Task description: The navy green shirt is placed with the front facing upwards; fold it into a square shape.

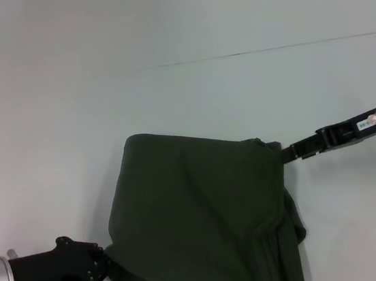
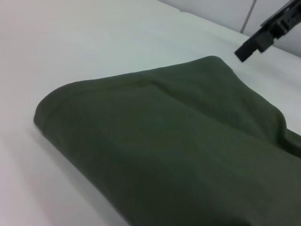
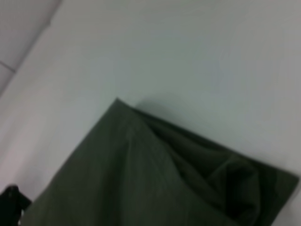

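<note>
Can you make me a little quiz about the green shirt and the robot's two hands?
1. True or false: the shirt lies spread out flat with both sleeves showing.
2. Which gripper is at the shirt's near left corner? A) left gripper B) right gripper C) neither
3. Fill in: the shirt rests on a plain white ____.

Key:
1. False. It is folded into a thick bundle, with stacked layers showing along its right edge.
2. A. The left gripper is at the near left corner; the right gripper is at the far right corner.
3. Table.
</note>
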Motion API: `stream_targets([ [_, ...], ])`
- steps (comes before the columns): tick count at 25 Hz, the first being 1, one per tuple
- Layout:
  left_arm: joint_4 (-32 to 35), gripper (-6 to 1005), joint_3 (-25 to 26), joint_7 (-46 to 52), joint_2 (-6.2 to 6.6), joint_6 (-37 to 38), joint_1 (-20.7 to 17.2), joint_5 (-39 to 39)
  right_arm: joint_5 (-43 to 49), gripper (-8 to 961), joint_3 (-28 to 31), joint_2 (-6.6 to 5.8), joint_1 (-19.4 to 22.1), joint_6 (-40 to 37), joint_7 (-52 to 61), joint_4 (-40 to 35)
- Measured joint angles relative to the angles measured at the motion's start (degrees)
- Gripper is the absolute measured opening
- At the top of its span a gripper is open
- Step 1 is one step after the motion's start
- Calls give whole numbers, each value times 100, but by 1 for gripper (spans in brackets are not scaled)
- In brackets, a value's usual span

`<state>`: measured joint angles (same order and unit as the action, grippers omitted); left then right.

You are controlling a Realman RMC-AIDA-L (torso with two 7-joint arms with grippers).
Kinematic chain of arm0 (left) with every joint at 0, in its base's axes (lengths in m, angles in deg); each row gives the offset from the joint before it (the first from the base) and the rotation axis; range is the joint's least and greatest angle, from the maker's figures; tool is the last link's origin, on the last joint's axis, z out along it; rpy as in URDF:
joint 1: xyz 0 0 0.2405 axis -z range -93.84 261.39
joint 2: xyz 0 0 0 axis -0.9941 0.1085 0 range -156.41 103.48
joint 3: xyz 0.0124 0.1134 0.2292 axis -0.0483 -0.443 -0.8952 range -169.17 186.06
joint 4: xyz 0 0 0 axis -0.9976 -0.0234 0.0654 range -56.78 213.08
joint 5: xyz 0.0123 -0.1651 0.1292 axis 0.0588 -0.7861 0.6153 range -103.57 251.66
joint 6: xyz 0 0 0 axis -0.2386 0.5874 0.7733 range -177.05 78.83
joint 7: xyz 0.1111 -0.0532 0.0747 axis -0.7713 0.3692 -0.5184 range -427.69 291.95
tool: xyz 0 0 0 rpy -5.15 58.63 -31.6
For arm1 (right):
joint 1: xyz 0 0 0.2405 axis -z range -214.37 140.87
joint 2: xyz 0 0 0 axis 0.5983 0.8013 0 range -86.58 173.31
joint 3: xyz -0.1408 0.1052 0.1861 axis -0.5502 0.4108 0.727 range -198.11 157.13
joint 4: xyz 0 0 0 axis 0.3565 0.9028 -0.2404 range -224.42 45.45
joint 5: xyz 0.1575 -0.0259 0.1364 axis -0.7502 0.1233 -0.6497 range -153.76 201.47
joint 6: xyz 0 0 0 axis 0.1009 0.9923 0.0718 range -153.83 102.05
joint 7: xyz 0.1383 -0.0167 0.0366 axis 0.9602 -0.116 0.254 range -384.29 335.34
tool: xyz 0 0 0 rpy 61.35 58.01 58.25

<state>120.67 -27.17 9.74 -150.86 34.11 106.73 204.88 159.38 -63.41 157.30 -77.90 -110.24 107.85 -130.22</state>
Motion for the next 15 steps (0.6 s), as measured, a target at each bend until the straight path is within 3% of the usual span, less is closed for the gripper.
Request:
stream_targets([
  [15,4,21,-140,-7,4,1,59,39,868,632,-313,113,-637,-2,970,125],
])
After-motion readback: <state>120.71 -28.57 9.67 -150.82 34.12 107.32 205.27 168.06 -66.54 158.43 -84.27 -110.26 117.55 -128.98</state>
